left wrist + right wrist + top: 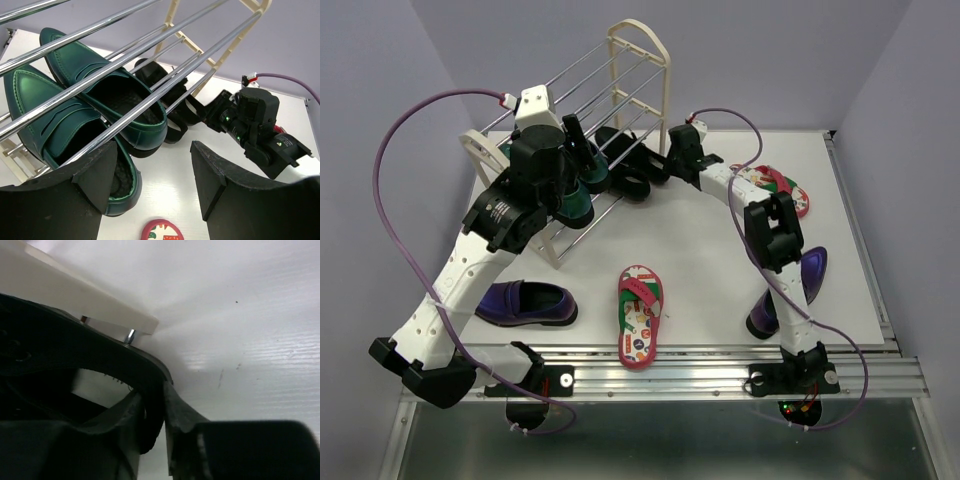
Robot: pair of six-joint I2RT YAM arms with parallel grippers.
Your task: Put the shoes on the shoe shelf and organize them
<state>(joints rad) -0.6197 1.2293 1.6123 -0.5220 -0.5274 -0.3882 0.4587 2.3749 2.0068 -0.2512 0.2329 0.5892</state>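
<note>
Black shoe (75,352) may slip off the shelf (642,45) if the right gripper (154,407), pinching its rim, drags backward; left gripper (154,150) hangs spread.

We see smooth, shiny metal rods (114,64) set in cream plastic end frames (665,95). The green shoes (50,115) look like smooth, softly gleaming leather. The purple loafer (525,303) is glossy and the black shoe (75,350) is matt. The table (720,290) is slightly shiny white.
</note>
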